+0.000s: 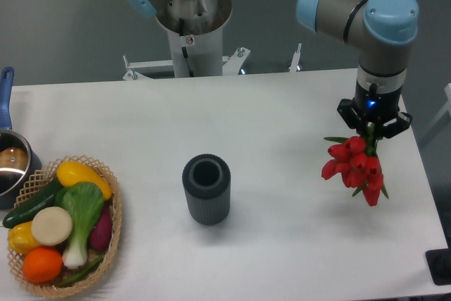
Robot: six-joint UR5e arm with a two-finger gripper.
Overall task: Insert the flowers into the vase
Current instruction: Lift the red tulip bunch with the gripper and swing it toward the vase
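White table (pixel 282 103) bears vase (pixel 206 190), wicker basket (pixel 113 234), pot (pixel 10 167).

Vase (pixel 206 189) mid-table, basket (pixel 111 239) far left, flowers (pixel 354 168) far right.

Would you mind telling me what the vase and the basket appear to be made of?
The vase looks like matte dark grey plastic or rubber: fine vertical ribs, no shine, though ceramic can't be ruled out. The basket looks like woven wicker or rattan, tan with an open lattice rim.
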